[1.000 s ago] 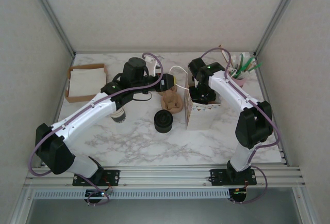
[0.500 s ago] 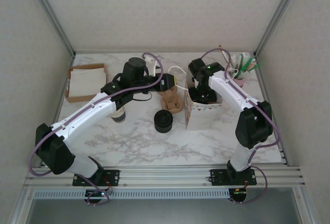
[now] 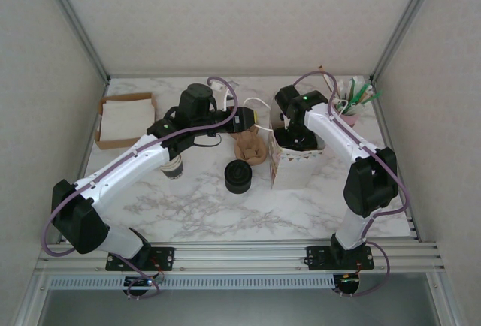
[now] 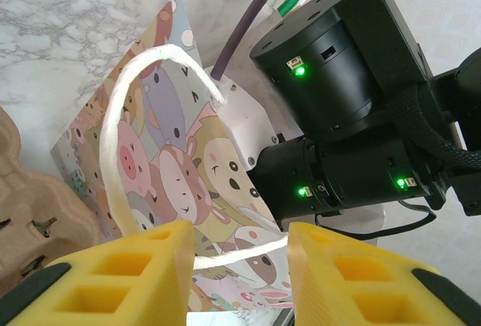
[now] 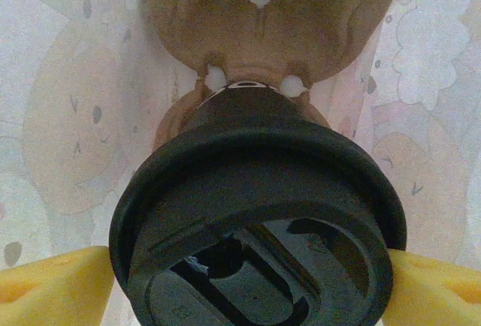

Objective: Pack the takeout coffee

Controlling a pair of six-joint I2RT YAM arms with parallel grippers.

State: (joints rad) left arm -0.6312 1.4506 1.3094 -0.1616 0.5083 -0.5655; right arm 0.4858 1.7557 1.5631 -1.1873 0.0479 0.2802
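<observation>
Neither arm has shifted on the counter (image 3: pixel 195 206) this past second. The right claw (image 5: pixel 244 285) is down inside the cartoon bag (image 3: pixel 293 167), right of the counter's middle, pads apart beside the black lid: let go, I'd say. The takeout coffee (image 5: pixel 252 213) stands in there against a brown pulp tray (image 5: pixel 263 25). The left claw (image 4: pixel 237 273), part-spread, hooks the cord handle (image 4: pixel 120 116). Packing looks nearly done.

The top camera looks down from above and behind my bases, far enough off to take in the whole table (image 3: pixel 188 206). My left wrist camera faces out past the left gripper (image 4: pixel 237 266), close to the printed bag (image 4: pixel 173 168) and my right arm (image 4: pixel 338 78), both shared with the top view. My right wrist camera looks past the right gripper (image 5: pixel 248 285), very near the takeout coffee (image 5: pixel 255 206).
</observation>
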